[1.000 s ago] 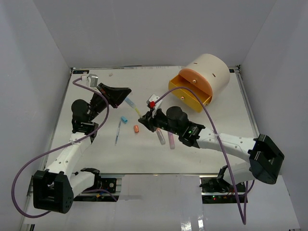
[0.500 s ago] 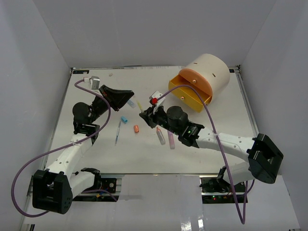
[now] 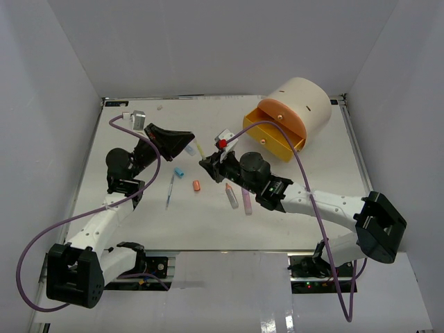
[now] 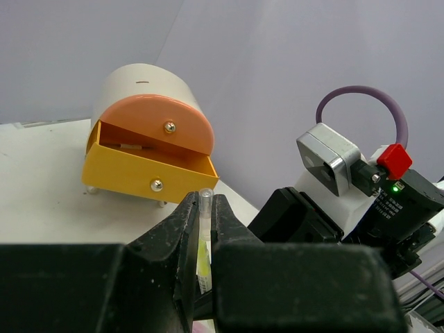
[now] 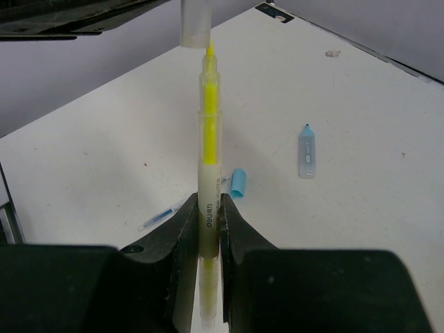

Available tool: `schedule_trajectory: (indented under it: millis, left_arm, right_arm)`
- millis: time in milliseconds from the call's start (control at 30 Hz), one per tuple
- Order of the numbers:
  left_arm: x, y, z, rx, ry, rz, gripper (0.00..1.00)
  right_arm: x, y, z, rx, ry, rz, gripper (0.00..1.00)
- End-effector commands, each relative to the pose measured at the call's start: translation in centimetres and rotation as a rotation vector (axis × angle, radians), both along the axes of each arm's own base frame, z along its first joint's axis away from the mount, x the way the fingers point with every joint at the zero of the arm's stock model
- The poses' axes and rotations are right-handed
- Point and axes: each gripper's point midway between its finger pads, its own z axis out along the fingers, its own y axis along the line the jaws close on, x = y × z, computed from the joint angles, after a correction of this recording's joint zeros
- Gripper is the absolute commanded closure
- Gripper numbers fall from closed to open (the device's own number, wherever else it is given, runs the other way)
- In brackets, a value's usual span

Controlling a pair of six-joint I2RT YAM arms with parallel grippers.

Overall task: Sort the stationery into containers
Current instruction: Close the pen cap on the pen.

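We are counting two claws, and each one is gripping one thing. The right claw is closed down to a narrow gap around the barrel of one yellow marker. The marker is standing upright, with its tip pointing to 12 o'clock in the right wrist view. The left claw is pinching one clear cap just as narrowly. The mouth of this cap is sitting right at the marker's tip, and we cannot tell whether they are touching.

On the counter we are seeing one blue cap, one orange cap and one thin blue pen. We are also seeing one purple marker with an orange-tipped marker just beside it. All of these are lying at about 6 o'clock from the claws. One blue marker is lying there too.

At 1 o'clock of the counter the cream cylinder is showing two drawers. The orange drawer is shut and the yellow drawer is pulled out.
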Motion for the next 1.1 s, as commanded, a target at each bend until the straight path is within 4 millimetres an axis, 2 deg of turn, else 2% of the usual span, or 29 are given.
schedule_trajectory:
  millis: [0, 667, 1067]
  left_arm:
    - [-0.3, -0.1, 0.3, -0.009, -0.019, -0.002, 1.0]
    - [0.0, 0.1, 0.0, -0.018, -0.01, 0.018, 1.0]
    - [0.1, 0.2, -0.2, -0.025, -0.006, 0.026, 1.0]
  right_arm:
    - [0.2, 0.6, 4.2, 0.111, -0.053, 0.0, 0.92]
    - [-0.6, 0.4, 3.7, 0.109, -0.047, 0.03, 0.92]
    - [-1.0, 0.2, 2.6, 0.082, -0.024, 0.047, 0.92]
